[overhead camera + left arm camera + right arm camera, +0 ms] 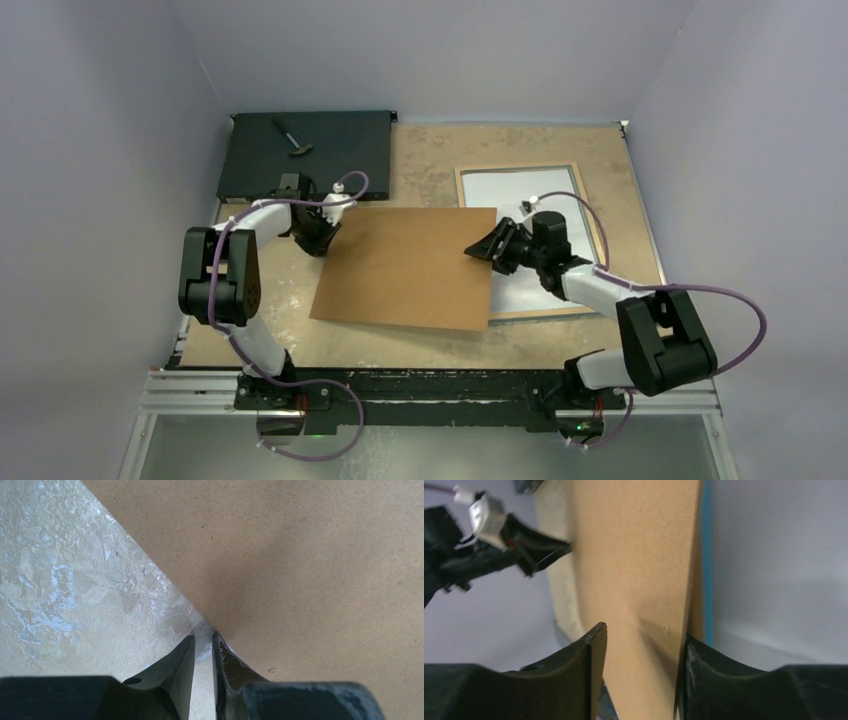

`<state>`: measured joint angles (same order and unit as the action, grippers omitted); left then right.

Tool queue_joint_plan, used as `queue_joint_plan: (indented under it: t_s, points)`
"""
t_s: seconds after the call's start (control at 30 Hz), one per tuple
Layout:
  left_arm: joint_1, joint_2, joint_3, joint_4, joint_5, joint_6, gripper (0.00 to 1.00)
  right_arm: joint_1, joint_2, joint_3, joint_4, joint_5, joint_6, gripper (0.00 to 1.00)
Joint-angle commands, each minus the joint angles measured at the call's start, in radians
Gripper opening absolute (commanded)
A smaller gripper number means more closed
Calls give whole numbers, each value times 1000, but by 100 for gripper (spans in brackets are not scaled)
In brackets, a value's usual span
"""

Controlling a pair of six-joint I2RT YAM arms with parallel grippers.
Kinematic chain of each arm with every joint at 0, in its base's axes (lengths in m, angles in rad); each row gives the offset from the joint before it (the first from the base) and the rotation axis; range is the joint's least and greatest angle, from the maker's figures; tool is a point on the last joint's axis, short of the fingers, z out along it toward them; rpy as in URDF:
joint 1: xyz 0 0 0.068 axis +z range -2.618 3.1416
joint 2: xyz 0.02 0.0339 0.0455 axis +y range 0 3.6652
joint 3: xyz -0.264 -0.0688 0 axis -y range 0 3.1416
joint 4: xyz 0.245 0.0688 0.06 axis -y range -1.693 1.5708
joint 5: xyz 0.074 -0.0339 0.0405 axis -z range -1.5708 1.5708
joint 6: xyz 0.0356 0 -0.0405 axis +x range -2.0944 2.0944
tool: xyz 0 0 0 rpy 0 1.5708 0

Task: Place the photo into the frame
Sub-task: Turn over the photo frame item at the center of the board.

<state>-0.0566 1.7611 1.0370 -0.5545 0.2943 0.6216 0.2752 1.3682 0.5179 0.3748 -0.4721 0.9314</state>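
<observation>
We see the frame [510, 166] wood side up at the far right of the table [430, 155], with the photo [512, 190] white side up inside it. Brown panel [410, 265] sits mid-table, its right edge over the frame. Right gripper [472, 248] is spread astride that edge. Left gripper [322, 243] is at the panel's left edge with jaws nearly together; we can't tell if it's pinching.

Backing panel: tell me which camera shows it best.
Top external. It shows the whole brown backing panel, lying skewed between the left gripper and the right gripper, overlapping the frame. The left wrist view shows only one part by the gripper. The right wrist view shows just a strip running away from the gripper.
</observation>
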Motion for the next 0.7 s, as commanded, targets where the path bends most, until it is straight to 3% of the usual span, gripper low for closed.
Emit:
queue_joint_plan:
  t_s: [0.0,0.13,0.3,0.33,0.37,0.4,0.43,0.53,0.67]
  points:
    - [-38,114,-81,11,66,0,18,90,-2,71,124,-123,66,44]
    - [-39,57,-49,-39,45,10,21,91,-44,144,-9,-69,24,13]
    - [-27,-142,84,-155,18,29,33,90,-90,282,-188,-41,39,0]
    - [-25,-189,113,-182,30,40,37,90,-89,311,-210,-38,49,0]
    - [-25,-238,139,-217,48,64,48,90,-88,345,-222,-32,57,0]
    - [-25,-284,161,-257,87,98,66,90,-86,379,-243,-26,67,0]
    - [-26,-352,177,-291,127,149,72,90,-84,419,-273,-20,79,0]
    - [-40,-490,216,-400,207,247,82,90,-87,514,-337,-12,124,0]
    - [-49,-668,227,-552,251,427,86,90,-106,589,-359,18,178,0]
